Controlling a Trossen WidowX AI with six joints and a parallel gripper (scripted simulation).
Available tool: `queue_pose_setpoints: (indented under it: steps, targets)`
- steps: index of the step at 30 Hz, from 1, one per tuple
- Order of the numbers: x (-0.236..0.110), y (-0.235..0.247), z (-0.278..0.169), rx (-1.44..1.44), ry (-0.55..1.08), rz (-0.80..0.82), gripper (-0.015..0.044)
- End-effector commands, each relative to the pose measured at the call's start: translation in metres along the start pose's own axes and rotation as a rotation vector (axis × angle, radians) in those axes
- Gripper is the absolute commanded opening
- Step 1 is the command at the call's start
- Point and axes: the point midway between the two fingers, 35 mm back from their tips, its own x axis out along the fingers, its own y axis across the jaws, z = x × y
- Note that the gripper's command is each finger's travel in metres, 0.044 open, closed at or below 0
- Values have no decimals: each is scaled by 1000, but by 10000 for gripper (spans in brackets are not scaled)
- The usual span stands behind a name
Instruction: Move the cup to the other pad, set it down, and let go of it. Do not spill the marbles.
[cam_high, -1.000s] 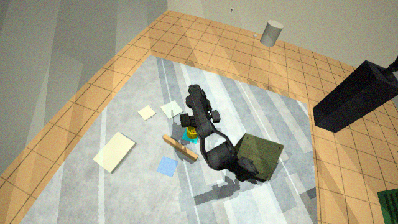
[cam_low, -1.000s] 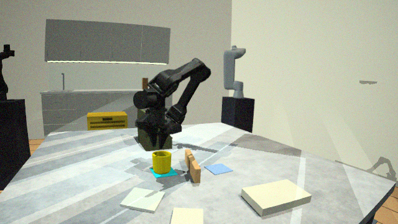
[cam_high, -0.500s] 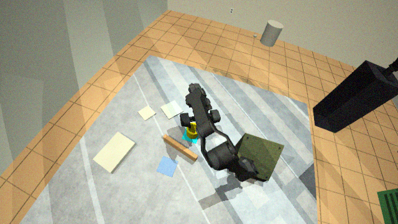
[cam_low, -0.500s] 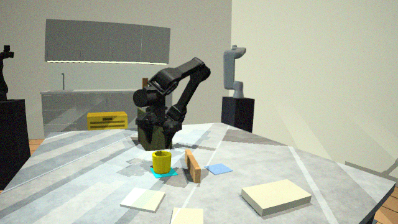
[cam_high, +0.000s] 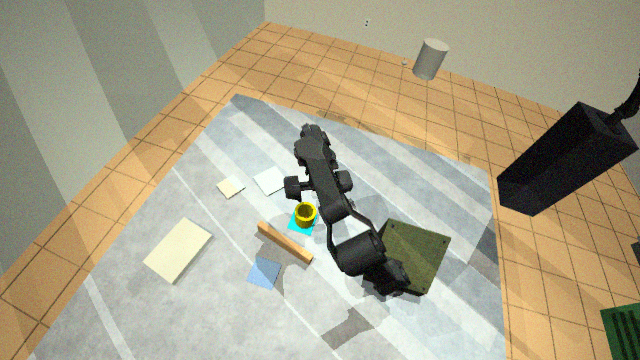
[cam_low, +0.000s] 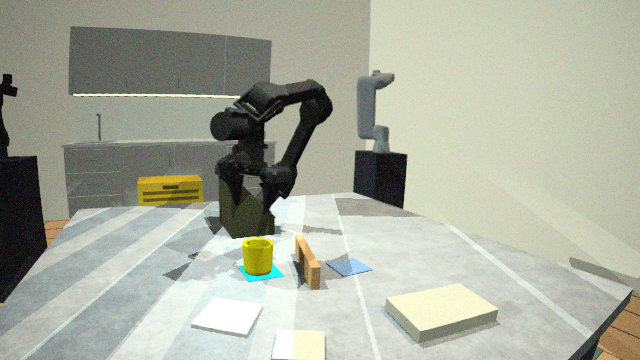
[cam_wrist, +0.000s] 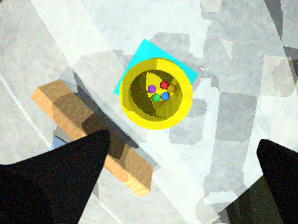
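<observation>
The yellow cup (cam_high: 305, 214) (cam_low: 257, 256) (cam_wrist: 157, 95) stands upright on the cyan pad (cam_high: 296, 226) (cam_low: 269, 274) (cam_wrist: 143, 54). Several coloured marbles (cam_wrist: 160, 91) lie inside it. My gripper (cam_high: 318, 192) (cam_low: 252, 197) (cam_wrist: 185, 141) is open and empty. It hangs well above the cup, clear of its rim. The blue pad (cam_high: 264, 272) (cam_low: 349, 266) lies on the other side of a wooden bar (cam_high: 285, 242) (cam_low: 307, 260) (cam_wrist: 60, 106) that stands between the two pads.
The olive base block (cam_high: 415, 250) (cam_low: 245, 215) carries the arm behind the cup. A cream slab (cam_high: 177, 248) (cam_low: 440, 310), a white tile (cam_high: 269, 180) (cam_low: 227, 316) and a cream tile (cam_high: 230, 187) (cam_low: 300, 345) lie on the table.
</observation>
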Motion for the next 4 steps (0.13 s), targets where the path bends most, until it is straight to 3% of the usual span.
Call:
queue_pose_setpoints:
  steps: [1, 4]
  targets:
    - [-6, 0, 0, -5, -4, -5, 440]
    - [-1, 0, 0, 0, -1, 0, 440]
